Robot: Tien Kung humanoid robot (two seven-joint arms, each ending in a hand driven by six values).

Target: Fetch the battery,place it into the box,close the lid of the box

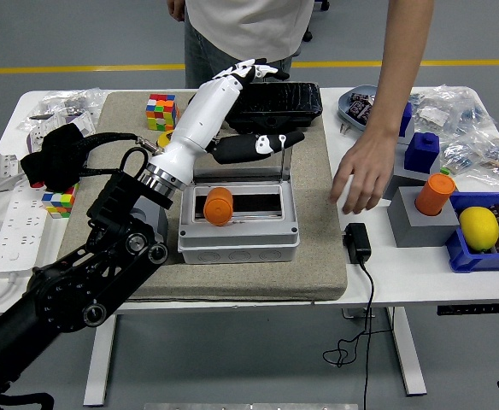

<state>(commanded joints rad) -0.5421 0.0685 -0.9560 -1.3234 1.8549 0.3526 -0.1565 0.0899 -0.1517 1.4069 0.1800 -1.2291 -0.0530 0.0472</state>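
Note:
The grey box (239,243) sits on the beige mat (318,256). Its clear lid stands upright at the back, and the orange battery (218,206) shows at the left end of the window. My left hand (258,107) is raised above the box's back edge. Its white-tipped fingers (249,72) are spread and hold nothing. A person stands at the far side. The person's hand (363,177) hangs, loosely curled, over the table just right of the mat, touching neither box nor battery. My right arm is out of view.
A black tray (292,98) lies behind the box, with a Rubik's cube (161,111) and a yellow tape measure (200,125) at the back left. A power adapter (357,242) lies right of the mat. Grey blocks, an orange cylinder (437,193) and a lemon (478,227) fill the right side.

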